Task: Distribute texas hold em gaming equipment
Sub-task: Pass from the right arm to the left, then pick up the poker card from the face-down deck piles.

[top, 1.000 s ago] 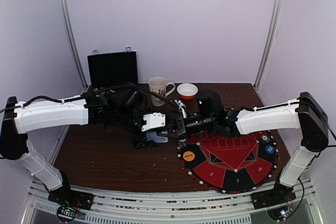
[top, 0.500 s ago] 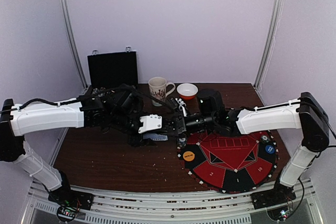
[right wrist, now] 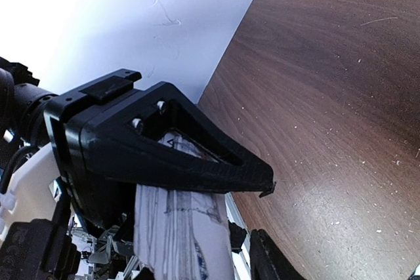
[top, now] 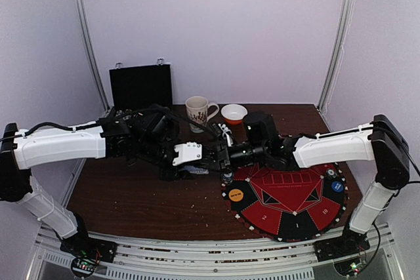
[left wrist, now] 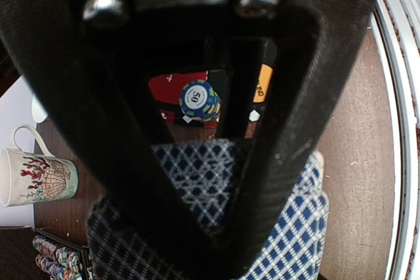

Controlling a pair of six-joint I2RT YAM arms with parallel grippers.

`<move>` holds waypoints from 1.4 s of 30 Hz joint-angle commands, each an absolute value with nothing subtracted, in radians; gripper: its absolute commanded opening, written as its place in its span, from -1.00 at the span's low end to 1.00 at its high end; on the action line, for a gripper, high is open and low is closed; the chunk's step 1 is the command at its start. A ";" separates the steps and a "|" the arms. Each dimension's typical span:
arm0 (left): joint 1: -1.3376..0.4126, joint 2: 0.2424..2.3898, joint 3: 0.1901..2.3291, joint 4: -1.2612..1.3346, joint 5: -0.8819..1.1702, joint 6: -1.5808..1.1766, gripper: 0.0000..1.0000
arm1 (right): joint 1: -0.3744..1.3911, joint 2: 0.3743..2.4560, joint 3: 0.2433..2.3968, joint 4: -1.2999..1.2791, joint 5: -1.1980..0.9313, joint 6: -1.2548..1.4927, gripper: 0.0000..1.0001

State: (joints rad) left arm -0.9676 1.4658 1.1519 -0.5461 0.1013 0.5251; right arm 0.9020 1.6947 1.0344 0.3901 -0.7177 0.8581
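- The left gripper [top: 195, 164] and the right gripper [top: 214, 161] are seen meeting tip to tip above the middle of the wooden table [top: 131, 195], just left of the round red-and-black mat [top: 289, 196].
- The deck of playing cards [left wrist: 295, 221] is found at that meeting point, its blue-checked back filling the lower part of the left wrist view.
- In the right wrist view the deck is shown edge-on, as a thick white stack under a black triangular finger [right wrist: 197, 162] that is pressed on its top.
- Which gripper clamps the deck cannot be told. The jaws of both are masked by that close black frame, so neither can be called open or closed.
- A blue-and-green poker chip [left wrist: 199, 100] marked 50 is seen lying flat at the mat's back-left edge.
- An orange button disc [top: 235, 195] is placed on the mat's left rim, and a blue button disc [top: 336, 186] on its right rim, well apart.
- More chips [left wrist: 56, 254] are seen stacked in rows in the black hinged case [top: 140, 86], which is stood open at the back left.
- A patterned mug [top: 197, 113] and a white bowl [top: 234, 113] are set side by side behind the grippers.
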 commanded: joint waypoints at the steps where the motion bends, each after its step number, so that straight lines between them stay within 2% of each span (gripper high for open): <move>1: -0.963 1.485 1.203 -0.541 0.104 0.523 0.04 | 0.908 1.733 1.089 0.342 -0.670 0.825 -0.19; 8: -0.963 1.487 1.196 -0.560 0.079 0.531 0.04 | 0.899 1.686 1.094 0.187 -0.564 0.739 -0.15; 14: -0.963 1.495 1.195 -0.560 0.076 0.529 0.05 | 0.880 1.631 1.047 0.156 -0.544 0.728 -0.17; 20: -0.963 1.507 1.195 -0.559 0.070 0.528 0.05 | 0.879 1.620 1.063 0.136 -0.566 0.718 -0.25; 33: -0.963 1.526 1.180 -0.558 0.066 0.523 0.06 | 0.879 1.600 1.089 0.085 -0.578 0.715 -0.64; 42: -0.962 1.520 1.169 -0.545 0.062 0.523 0.06 | 0.880 1.593 1.111 0.036 -0.564 0.700 -0.60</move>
